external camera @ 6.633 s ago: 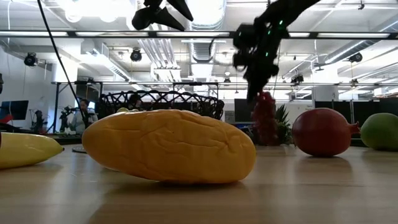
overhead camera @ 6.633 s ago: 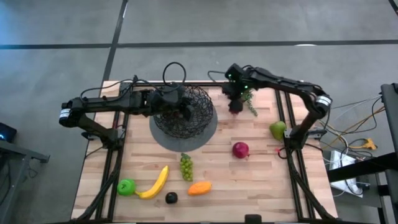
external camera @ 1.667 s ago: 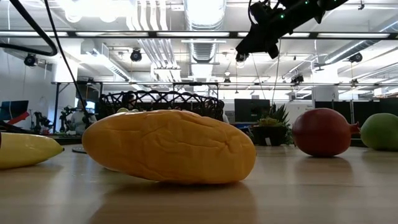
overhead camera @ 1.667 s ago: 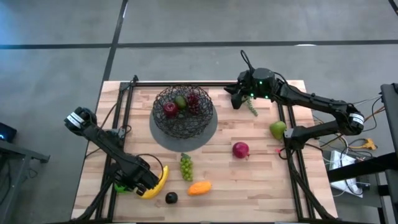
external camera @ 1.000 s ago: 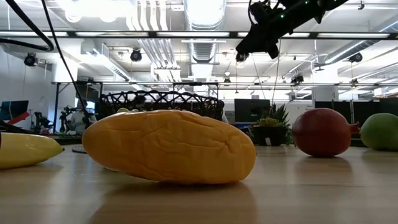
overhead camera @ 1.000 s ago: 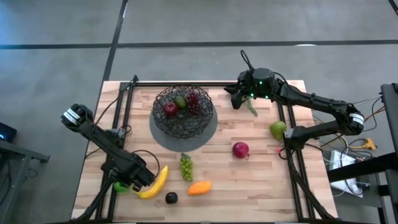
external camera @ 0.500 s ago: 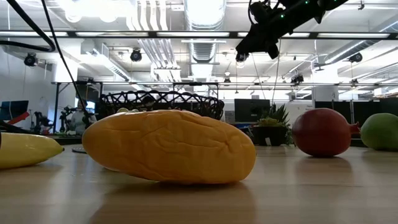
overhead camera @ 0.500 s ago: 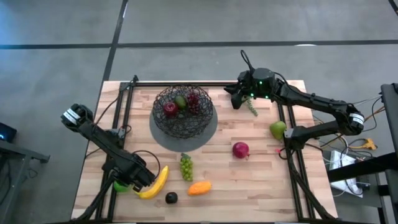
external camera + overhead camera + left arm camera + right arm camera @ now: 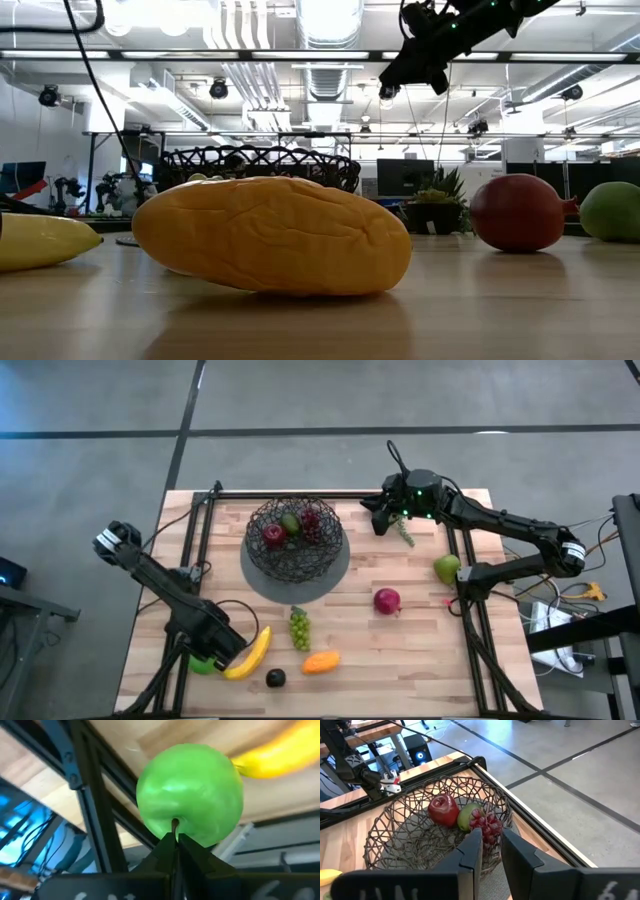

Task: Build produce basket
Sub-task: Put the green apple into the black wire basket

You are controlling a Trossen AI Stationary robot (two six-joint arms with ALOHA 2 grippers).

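Could lose the green apple point(image 9: 190, 795) on the lift: left gripper point(image 9: 175, 842) pinches only the thin stem, fingers shut tight together on it, so the round body may swing, twist free or drop and roll off the near-left corner of the table point(image 9: 420, 650). Could also nudge the banana point(image 9: 250, 652), which lies just beside the apple.

Left arm reaches down low at the near-left corner, wrist bent toward the apple, elbow back toward the table's left edge. Near it lie the avocado point(image 9: 275, 678), the orange fruit point(image 9: 320, 661) and the green grapes point(image 9: 298, 627). Farther right sit the pomegranate and the pear point(image 9: 446, 569).

Beyond, the basket point(image 9: 294, 538) stands on a grey disc point(image 9: 335, 575), already holding a red apple, a green fruit and purple grapes. Right gripper point(image 9: 378, 520) hovers high at the far right, near the small plant point(image 9: 403, 532), fingers a narrow gap apart, holding nothing, aimed toward the basket.
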